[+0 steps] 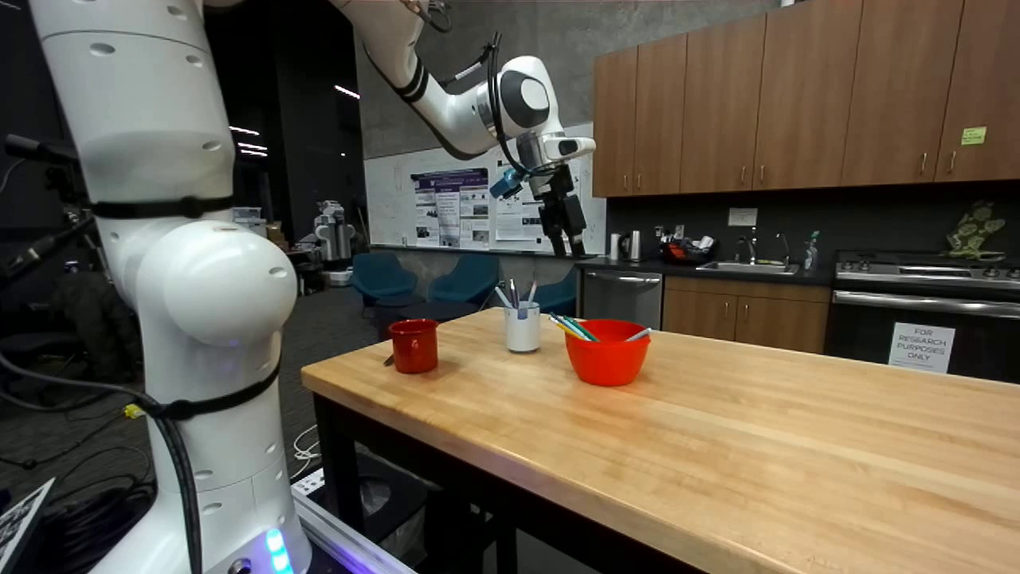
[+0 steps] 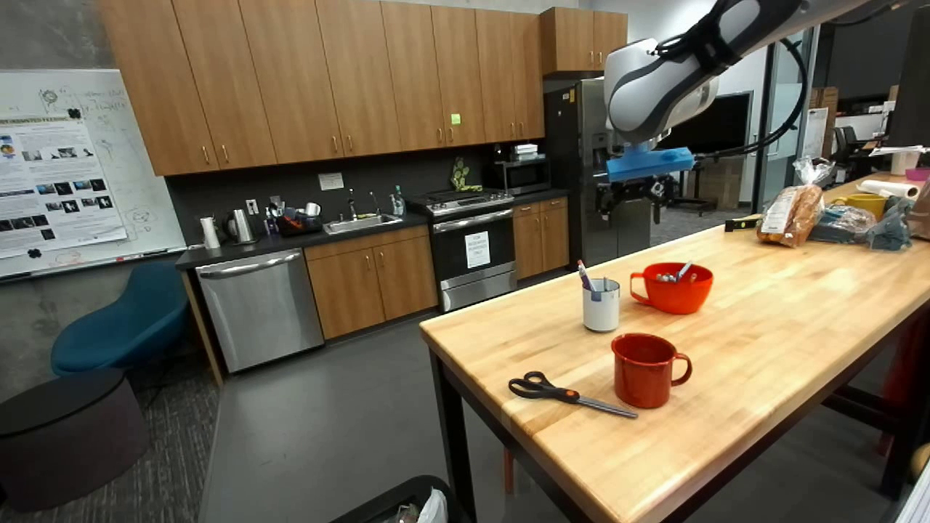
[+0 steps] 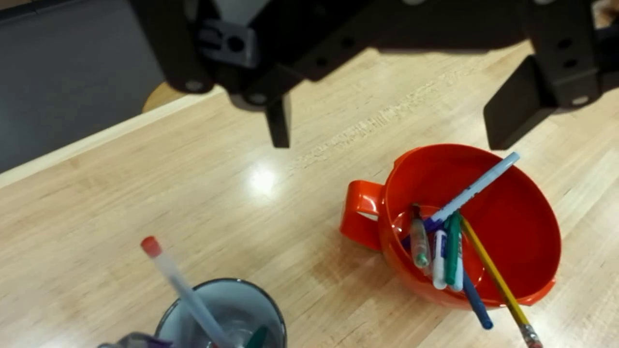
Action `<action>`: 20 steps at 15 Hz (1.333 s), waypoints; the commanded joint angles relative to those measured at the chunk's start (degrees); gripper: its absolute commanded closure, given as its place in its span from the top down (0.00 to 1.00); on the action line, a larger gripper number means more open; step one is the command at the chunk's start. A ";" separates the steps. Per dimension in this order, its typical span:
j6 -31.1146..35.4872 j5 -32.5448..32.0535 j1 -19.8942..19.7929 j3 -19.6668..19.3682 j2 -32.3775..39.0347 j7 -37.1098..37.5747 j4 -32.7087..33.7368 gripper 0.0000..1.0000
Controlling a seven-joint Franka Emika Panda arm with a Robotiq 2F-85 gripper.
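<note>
Wrist view: gripper (image 3: 390,140) was suspended above the table (image 3: 232,203), fingers spread wide apart.
Red bowl (image 3: 524,222): stood on the table, below the gripper.
Markers (image 3: 453,249) and yellow pencil (image 3: 493,273): lay in the bowl below the gripper; pencil projected beyond the rim.
White cup (image 2: 601,312): stood below the gripper, near the bowl; pens (image 3: 184,287) leaned inside.
Red mug (image 2: 643,374): stood farther from the gripper than bowl and cup.
Scissors (image 2: 552,391): lay near the mug, also farther off.
</note>
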 commanded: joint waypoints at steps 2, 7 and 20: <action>0.21 -3.07 -0.66 -0.40 -3.16 -2.53 -4.45 1.00; -0.22 -5.50 -1.71 -0.73 -4.49 -4.91 -7.93 1.00; 1.42 -11.53 -3.00 -0.57 -5.99 -7.88 -15.98 1.00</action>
